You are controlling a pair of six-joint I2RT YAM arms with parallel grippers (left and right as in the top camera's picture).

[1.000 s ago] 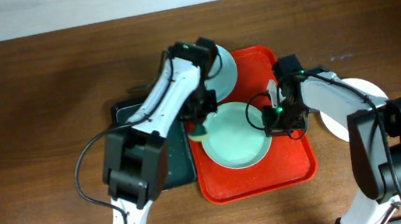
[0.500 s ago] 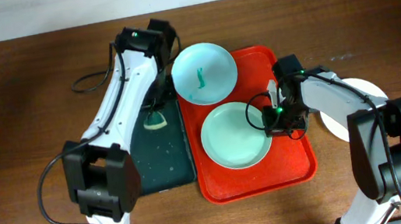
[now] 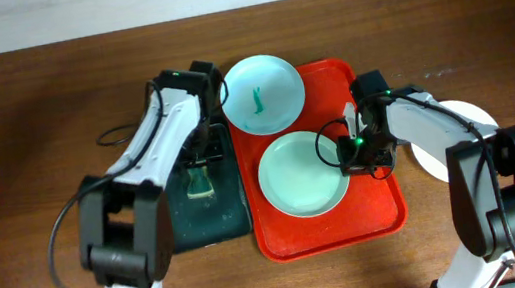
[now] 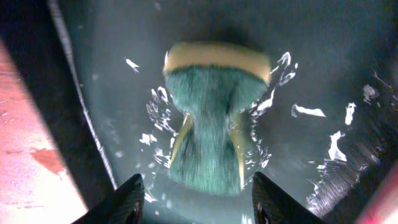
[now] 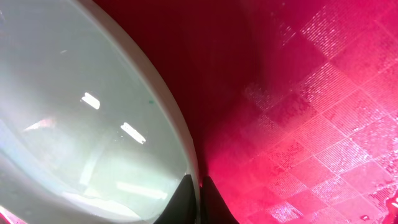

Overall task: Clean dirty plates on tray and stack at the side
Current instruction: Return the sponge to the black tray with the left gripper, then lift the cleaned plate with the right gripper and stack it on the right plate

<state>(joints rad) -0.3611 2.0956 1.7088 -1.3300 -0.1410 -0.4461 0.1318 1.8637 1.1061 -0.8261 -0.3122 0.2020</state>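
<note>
On the red tray lies a pale-mint plate with no smear showing. My right gripper is shut on its right rim; the right wrist view shows the two fingertips pinching the plate's rim above the tray floor. A second plate with a teal smear sits at the tray's far left corner. A third white plate rests on the table right of the tray, partly under my right arm. My left gripper hangs open over a green sponge, touching nothing.
The sponge lies in a wet black tray directly left of the red tray. A black cable loops in the air beside my left arm. Brown tabletop surrounds both trays.
My left arm swung left from the plate on the red tray to the black tray, then opened and dropped the sponge there. The right arm kept still.
</note>
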